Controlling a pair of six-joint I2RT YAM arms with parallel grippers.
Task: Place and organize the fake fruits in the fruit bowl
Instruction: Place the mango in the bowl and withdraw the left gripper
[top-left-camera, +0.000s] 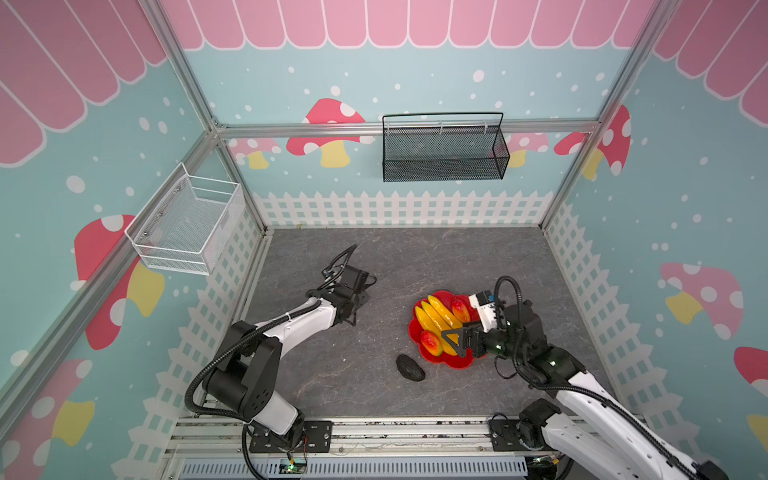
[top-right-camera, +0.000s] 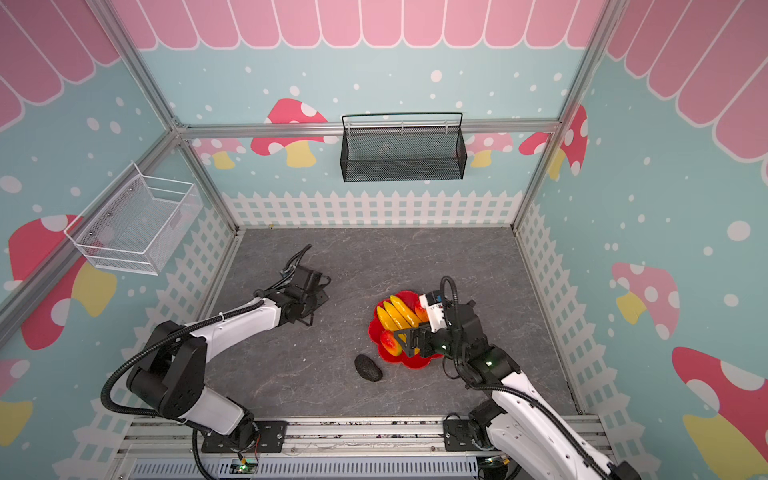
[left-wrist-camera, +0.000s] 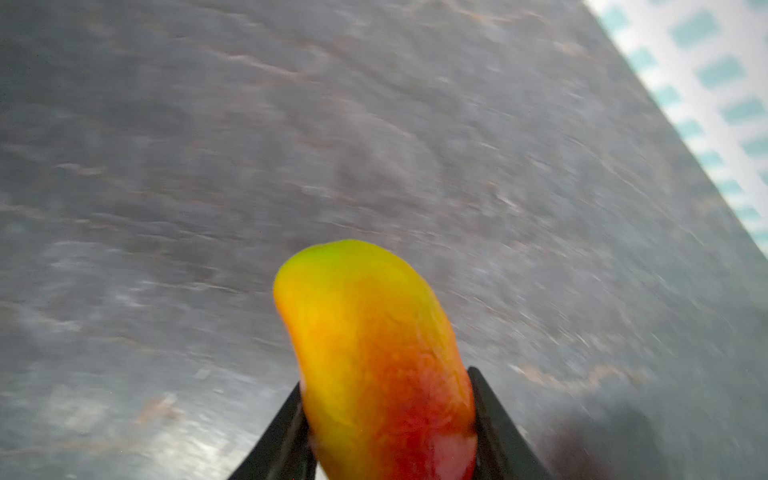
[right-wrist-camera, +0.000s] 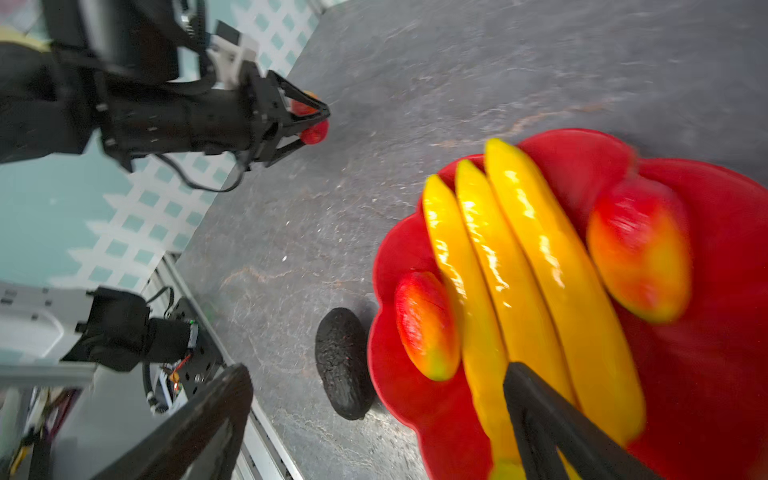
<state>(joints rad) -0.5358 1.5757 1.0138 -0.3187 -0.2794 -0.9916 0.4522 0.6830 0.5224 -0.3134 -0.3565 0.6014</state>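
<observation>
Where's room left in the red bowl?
Bare red fruit bowl shows past the mango farthest from the avocado. The banana bunch crowds the middle, a second mango squeezes its avocado side, and the right gripper hovers above.

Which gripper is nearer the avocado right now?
Right. Right gripper hovers over the bowl beside the avocado; left gripper holds a mango farther off, across the table.

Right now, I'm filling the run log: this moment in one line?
left gripper: holds mango; right gripper: open over bowl; avocado: on table
</observation>
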